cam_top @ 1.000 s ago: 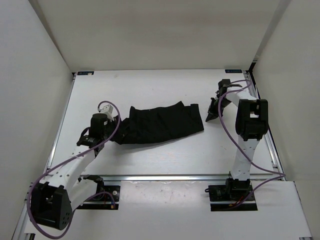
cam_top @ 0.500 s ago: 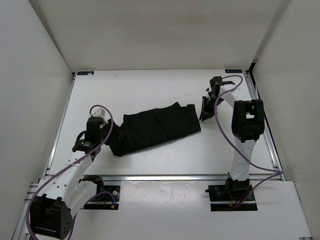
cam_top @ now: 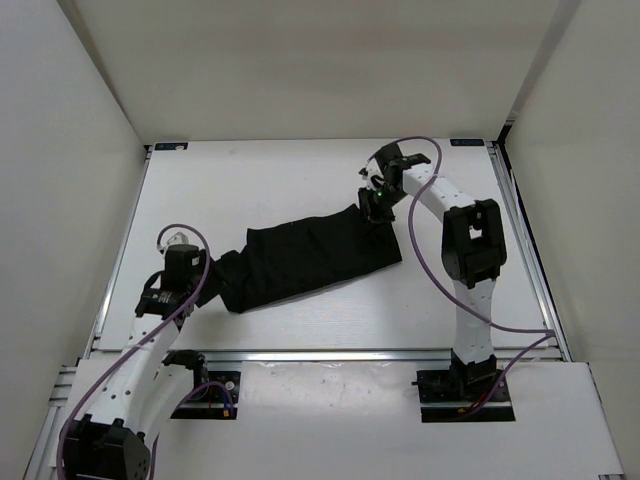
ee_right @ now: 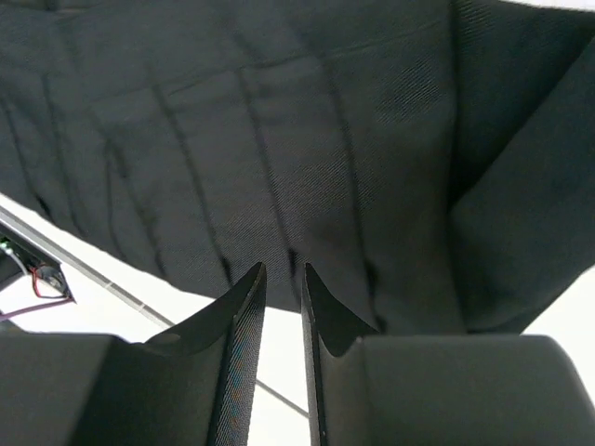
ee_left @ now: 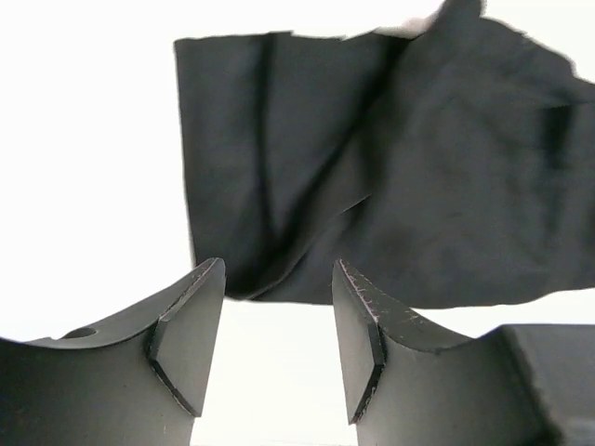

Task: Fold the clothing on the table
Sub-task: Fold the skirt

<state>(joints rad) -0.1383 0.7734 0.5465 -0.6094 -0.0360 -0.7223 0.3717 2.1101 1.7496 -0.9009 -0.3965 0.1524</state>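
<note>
Clothing [cam_top: 310, 258]: black, thin, limp. It lies flat about mid-table [cam_top: 260, 180] as a long band running from near-left to far-right, slightly skewed. Pleat lines show in the right wrist view, and the right end carries an overlapping flap. How many layers the band has cannot be told from above.

Handling, as judged:
- Light and soft, with no stiffness.
- It will sag and drag if lifted by one point.
- A top layer may slide off those beneath.
- Not fragile.
- Probably not slippery (the weave looks matte and fine-ribbed up close).

Best hold, I reckon, is a pinch at the corners or along the hem edge. Take both ends at once, low against the table, so the pads catch every layer.

Left gripper [ee_left: 279, 344]: jaws well apart, nothing between them. It sits just off the band's left end. In its own view the cloth edge lies just ahead of the fingertips, with bare table under the gap. It looks clear of the cloth, as far as can be seen.

Right gripper [ee_right: 282, 316]: jaws drawn to a narrow slit, with nothing caught in it. It hangs over the band's far-right corner. Cloth fills most of its view, and the flap's fold lies to the right of the fingers. Whether the tips touch the fabric cannot be told.
</note>
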